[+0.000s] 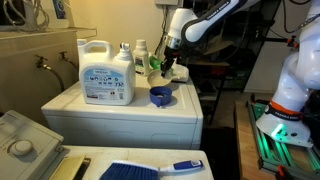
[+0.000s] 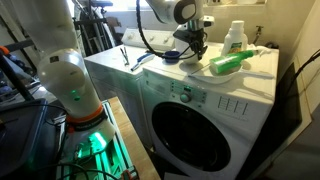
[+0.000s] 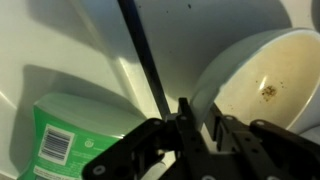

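Note:
A bowl (image 1: 160, 96), pale in both exterior views (image 2: 172, 57), sits on top of the white washing machine (image 1: 120, 112). In the wrist view its inside looks pale with brown specks (image 3: 265, 80). My gripper (image 3: 198, 108) straddles the bowl's near rim, one finger inside and one outside, with the rim filling the narrow gap between them. From outside, the gripper (image 1: 172, 68) comes down at the bowl's far side (image 2: 196, 48). A green bottle (image 3: 70, 135) lies on its side just beside the bowl (image 2: 228, 62).
A large white detergent jug (image 1: 107, 72) and smaller bottles (image 1: 140, 55) stand at the back of the washer top. A white bottle with a green label (image 2: 235, 38) stands near the wall. A blue-handled brush (image 1: 150, 168) lies on a lower surface in front.

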Controlling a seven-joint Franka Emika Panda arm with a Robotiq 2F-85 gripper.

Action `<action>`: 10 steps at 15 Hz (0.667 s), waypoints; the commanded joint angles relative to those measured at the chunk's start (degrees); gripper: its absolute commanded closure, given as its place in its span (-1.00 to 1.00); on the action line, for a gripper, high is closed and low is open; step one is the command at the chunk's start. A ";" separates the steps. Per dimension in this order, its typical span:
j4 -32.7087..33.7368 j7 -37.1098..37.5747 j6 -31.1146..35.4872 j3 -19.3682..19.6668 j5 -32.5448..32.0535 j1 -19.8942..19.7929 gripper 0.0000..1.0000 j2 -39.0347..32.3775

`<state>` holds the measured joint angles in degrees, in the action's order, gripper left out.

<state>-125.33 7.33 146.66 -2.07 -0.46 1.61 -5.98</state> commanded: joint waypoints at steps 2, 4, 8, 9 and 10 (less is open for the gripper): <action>-2.22 0.35 -0.45 1.16 1.34 -0.56 -0.28 2.15; -1.42 -1.38 -3.28 0.86 4.34 -0.75 -0.58 2.83; -0.22 0.37 -8.59 0.72 4.06 -0.16 -1.00 3.84; 0.15 1.46 -9.74 0.71 3.12 0.00 -1.00 4.53; 1.01 3.86 -12.20 0.80 1.02 0.25 -1.00 5.26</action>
<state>-125.06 7.77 139.83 -1.38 2.39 1.51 -3.35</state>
